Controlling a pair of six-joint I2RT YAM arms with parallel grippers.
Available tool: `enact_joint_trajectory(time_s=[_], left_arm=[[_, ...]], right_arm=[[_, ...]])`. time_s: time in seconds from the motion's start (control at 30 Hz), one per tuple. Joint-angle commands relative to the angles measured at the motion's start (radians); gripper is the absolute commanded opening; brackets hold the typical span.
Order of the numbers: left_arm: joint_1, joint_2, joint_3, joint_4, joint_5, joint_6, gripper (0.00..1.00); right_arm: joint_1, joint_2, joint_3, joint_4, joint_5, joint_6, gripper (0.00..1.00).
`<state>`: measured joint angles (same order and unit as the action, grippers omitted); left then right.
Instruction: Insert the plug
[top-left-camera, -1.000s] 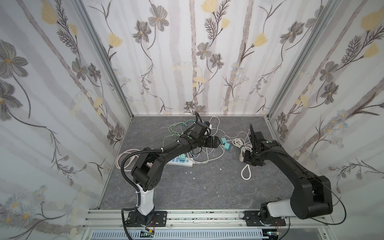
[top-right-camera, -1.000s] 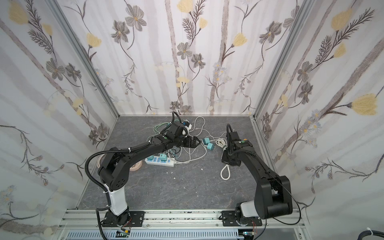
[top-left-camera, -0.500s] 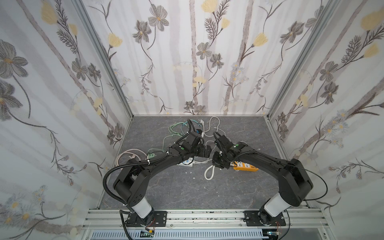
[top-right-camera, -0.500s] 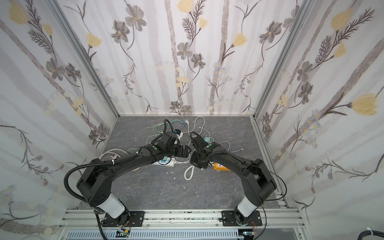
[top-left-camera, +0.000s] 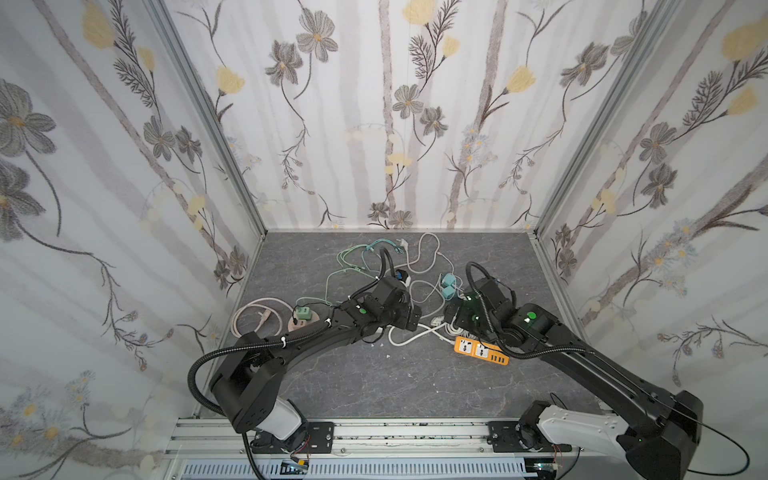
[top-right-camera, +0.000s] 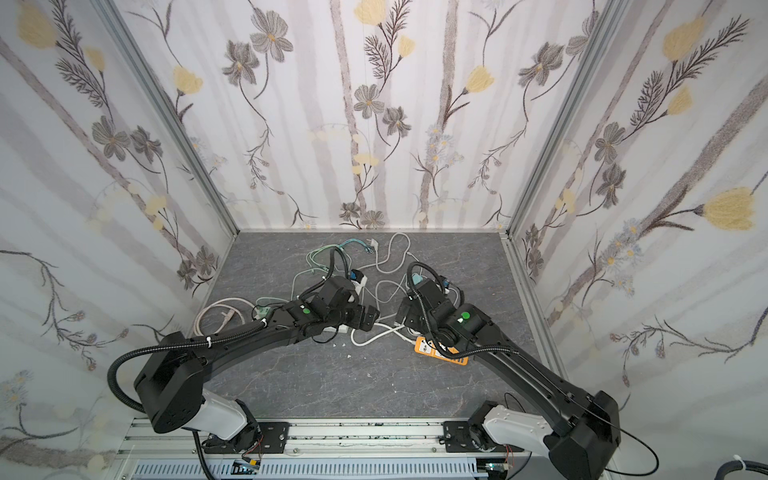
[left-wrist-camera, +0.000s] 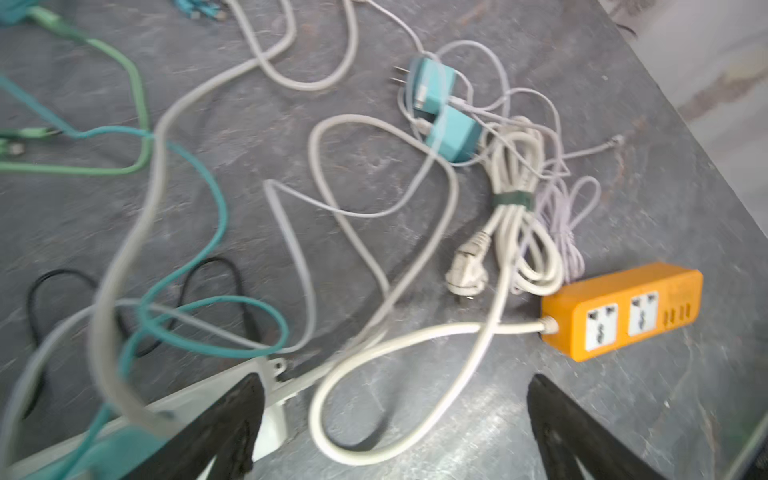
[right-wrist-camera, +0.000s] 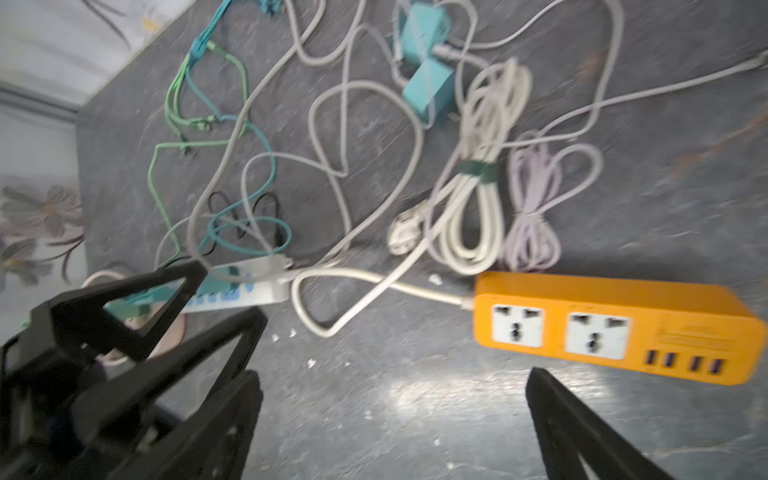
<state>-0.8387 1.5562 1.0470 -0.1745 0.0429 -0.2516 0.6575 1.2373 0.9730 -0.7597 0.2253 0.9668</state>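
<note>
The white plug (left-wrist-camera: 465, 272) lies loose on the grey table beside its bundled cord (left-wrist-camera: 515, 232); the right wrist view shows this plug (right-wrist-camera: 405, 232) too. That cord runs to an orange power strip (top-left-camera: 482, 351) with two free sockets (right-wrist-camera: 557, 328), lying front right. A white power strip (right-wrist-camera: 241, 286) lies under my left gripper (top-left-camera: 413, 320). My left gripper (left-wrist-camera: 395, 407) stands open over a loop of white cord (left-wrist-camera: 353, 440), gripping nothing. My right gripper (right-wrist-camera: 395, 399) is open above the white cord of the orange strip (top-right-camera: 424, 347). In both top views the two grippers face each other mid-table.
Two teal adapters (left-wrist-camera: 436, 108) sit behind the plug among thin white and lilac cables (left-wrist-camera: 557, 232). Green and teal cables (top-left-camera: 353, 257) tangle at the back. A coiled beige cable (top-left-camera: 257, 318) and a green adapter (top-left-camera: 302, 316) lie left. Papered walls enclose three sides.
My right gripper dragged the white cord leftward toward the middle, the orange strip following, then opened and let the cord drop. The left gripper stayed open and shifted slightly toward the front.
</note>
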Motion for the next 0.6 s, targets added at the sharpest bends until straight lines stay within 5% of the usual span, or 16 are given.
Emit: enact_joint_trajectory(time_s=[0.0,0.2,0.33,0.47,0.57], left_arm=[[-0.03,0.086,0.08,-0.055,0.093,0.092,1.0],[-0.072,0.341,0.295,-0.204,0.139,0.102,0.9],[-0.076,0.458,0.399,-0.302,0.146,0.077,0.73],[-0.08,0.479,0.428,-0.385,0.116,0.06,0.49],[-0.08,0.443,0.386,-0.418,0.136,0.054,0.3]], right_arm=[[-0.152,-0.095,-0.13,0.026,-0.048,-0.249,0.99],[-0.433,-0.16,-0.329,0.15,-0.221,-0.349,0.88],[-0.44,-0.052,-0.331,0.156,-0.238,-0.405,0.67],[-0.424,0.082,-0.29,0.133,-0.27,-0.441,0.63],[-0.401,0.148,-0.292,0.135,-0.294,-0.46,0.47]])
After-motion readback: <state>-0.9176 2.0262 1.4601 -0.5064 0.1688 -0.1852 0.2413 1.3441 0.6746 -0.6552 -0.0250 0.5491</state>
